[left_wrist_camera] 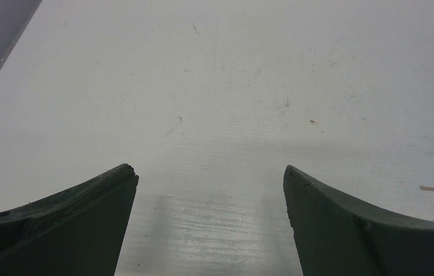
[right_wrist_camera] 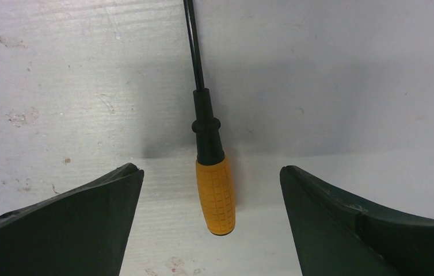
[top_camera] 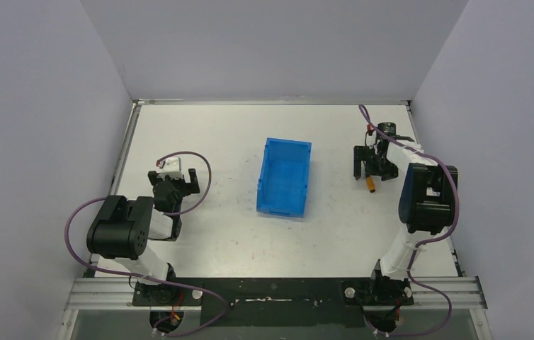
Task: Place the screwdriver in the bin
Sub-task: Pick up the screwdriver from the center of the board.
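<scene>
Right fingers (right_wrist_camera: 59, 230) spread astride the screwdriver (right_wrist_camera: 215, 198), overhead seemingly an orange speck; left fingers (left_wrist_camera: 59, 230) spread too.

Nothing legible in any of my three views. The screwdriver (right_wrist_camera: 214, 192), central in my right wrist view, bears only a moulded grid; the bin (top_camera: 283, 180) is plain blue.

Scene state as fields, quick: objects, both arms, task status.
screwdriver: flat on the table, right of the bin, orange handle toward the wrist camera
bin: mid-table, empty
right arm: jaws open, straddling the handle, gaps on both sides
left arm: jaws open over the table, nothing between them
task: screwdriver not yet grasped
</scene>
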`<act>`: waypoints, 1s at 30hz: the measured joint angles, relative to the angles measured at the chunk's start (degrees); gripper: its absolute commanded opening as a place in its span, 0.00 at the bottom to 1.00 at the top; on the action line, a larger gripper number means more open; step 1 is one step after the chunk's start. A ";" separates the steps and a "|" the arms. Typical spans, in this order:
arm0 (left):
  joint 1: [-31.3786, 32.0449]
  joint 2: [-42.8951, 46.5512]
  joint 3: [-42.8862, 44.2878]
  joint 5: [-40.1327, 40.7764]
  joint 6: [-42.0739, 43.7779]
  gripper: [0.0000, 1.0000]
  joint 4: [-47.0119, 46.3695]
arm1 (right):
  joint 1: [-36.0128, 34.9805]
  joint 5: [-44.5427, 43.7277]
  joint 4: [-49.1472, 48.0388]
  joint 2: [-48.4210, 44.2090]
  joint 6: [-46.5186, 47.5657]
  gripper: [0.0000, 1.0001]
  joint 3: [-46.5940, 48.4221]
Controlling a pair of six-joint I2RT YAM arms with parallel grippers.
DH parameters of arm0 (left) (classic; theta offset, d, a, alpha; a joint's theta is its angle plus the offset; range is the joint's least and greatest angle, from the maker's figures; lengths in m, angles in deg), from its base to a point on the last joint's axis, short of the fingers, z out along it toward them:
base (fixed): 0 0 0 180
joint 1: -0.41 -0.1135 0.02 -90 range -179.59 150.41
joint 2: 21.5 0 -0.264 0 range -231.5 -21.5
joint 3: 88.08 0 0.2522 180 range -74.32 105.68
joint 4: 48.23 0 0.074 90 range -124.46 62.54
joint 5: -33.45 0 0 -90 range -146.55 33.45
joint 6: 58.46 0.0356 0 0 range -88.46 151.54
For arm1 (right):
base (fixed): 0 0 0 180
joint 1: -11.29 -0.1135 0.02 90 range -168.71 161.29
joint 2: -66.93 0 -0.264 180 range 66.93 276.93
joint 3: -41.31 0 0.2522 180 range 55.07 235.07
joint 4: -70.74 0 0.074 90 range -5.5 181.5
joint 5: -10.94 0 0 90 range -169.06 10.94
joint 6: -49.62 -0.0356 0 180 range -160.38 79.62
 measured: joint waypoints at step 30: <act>0.00 0.00 0.00 0.00 0.02 0.97 0.00 | 0.35 1.81 -4.70 0.24 -1.92 0.15 -3.61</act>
